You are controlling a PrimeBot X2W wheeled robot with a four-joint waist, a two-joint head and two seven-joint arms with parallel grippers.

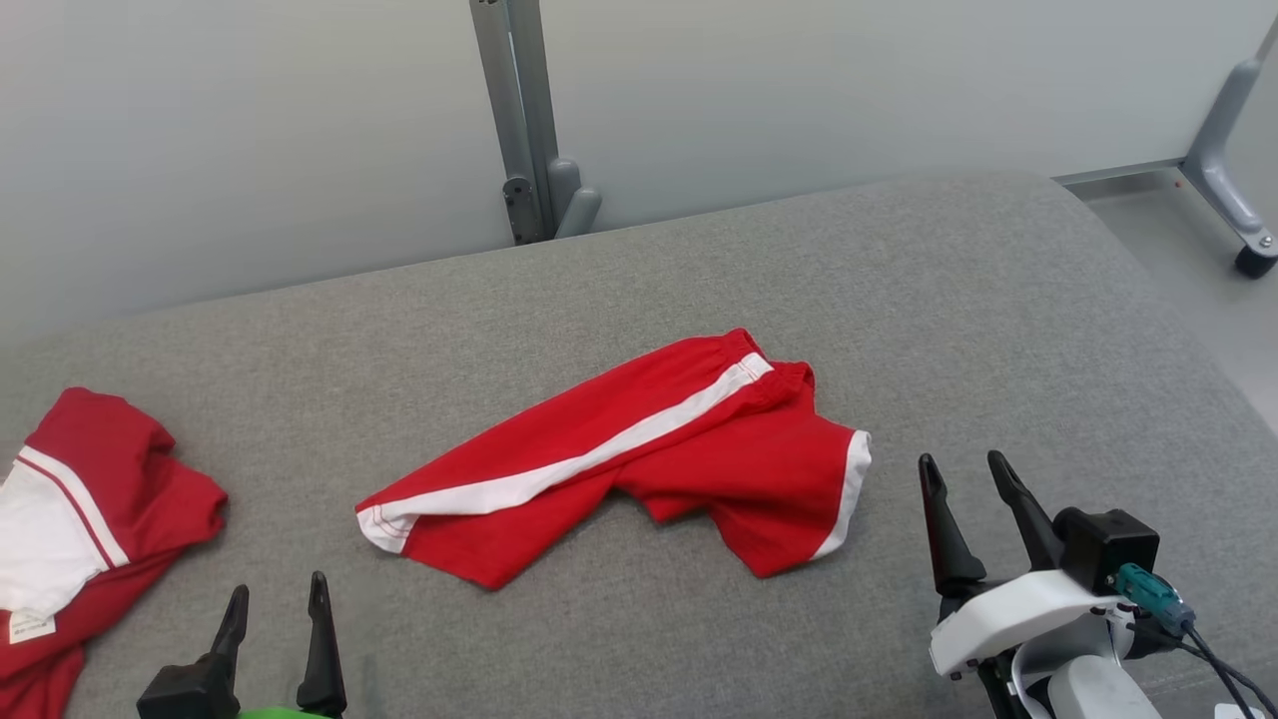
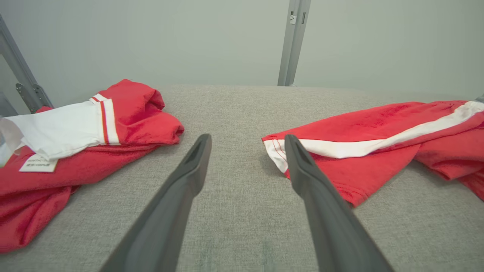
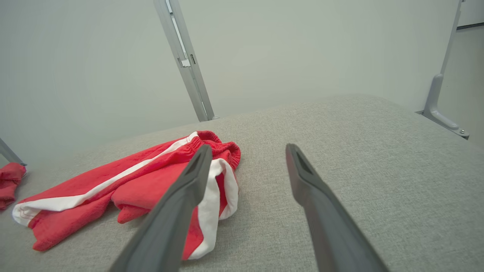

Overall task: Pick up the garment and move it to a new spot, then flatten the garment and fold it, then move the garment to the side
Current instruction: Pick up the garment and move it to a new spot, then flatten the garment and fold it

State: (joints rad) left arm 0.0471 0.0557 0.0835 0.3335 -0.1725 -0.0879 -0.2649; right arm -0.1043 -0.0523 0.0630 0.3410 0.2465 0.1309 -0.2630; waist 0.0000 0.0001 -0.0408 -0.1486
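A pair of red shorts with a white side stripe [image 1: 619, 454] lies crumpled at the centre of the grey fabric-topped table [image 1: 998, 330]. Its long axis runs from a hem at lower left of the head view up to the elastic waistband at upper right, and the second leg is folded down toward the right. The right pincer [image 1: 962, 461], at lower right, stands just beside that folded leg's white-trimmed hem and looks the nearer of the two. The left pincer [image 1: 279, 589], at the bottom left, sits below the striped hem with bare cloth between them. Both pincers stand wide open, holding and touching nothing. A red-and-white shirt [image 1: 90, 509] lies bunched at the left edge, well apart from the shorts. Flattening looks not yet done, and each hem seems to fall to its nearer arm.
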